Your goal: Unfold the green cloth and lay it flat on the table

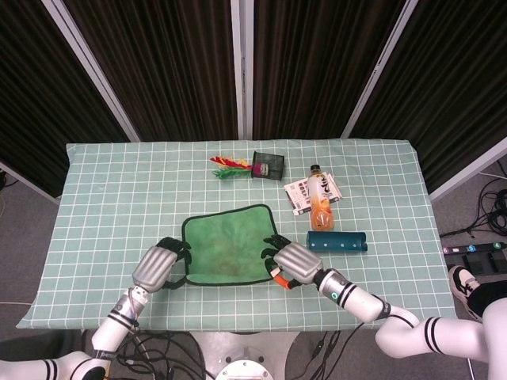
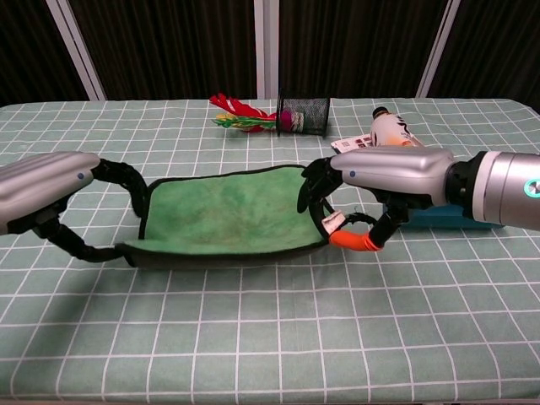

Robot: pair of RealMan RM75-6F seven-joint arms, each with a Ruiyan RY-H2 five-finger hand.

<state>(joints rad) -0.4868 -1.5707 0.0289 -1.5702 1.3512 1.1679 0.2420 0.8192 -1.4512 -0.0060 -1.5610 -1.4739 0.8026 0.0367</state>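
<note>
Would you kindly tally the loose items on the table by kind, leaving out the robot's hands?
Cloth: 1, the green cloth
Bottle: 1, the orange drink bottle
Mesh cup: 1, black
Teal tube: 1
Printed packet: 1, under the bottle
Red, yellow and green bundle: 1
Total: 6

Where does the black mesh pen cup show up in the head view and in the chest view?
Head view: the black mesh cup is upper centre, at the table's far edge.
Chest view: top centre, behind the green cloth.
Shared landmark: the red and yellow feathery toy just left of it.
</note>
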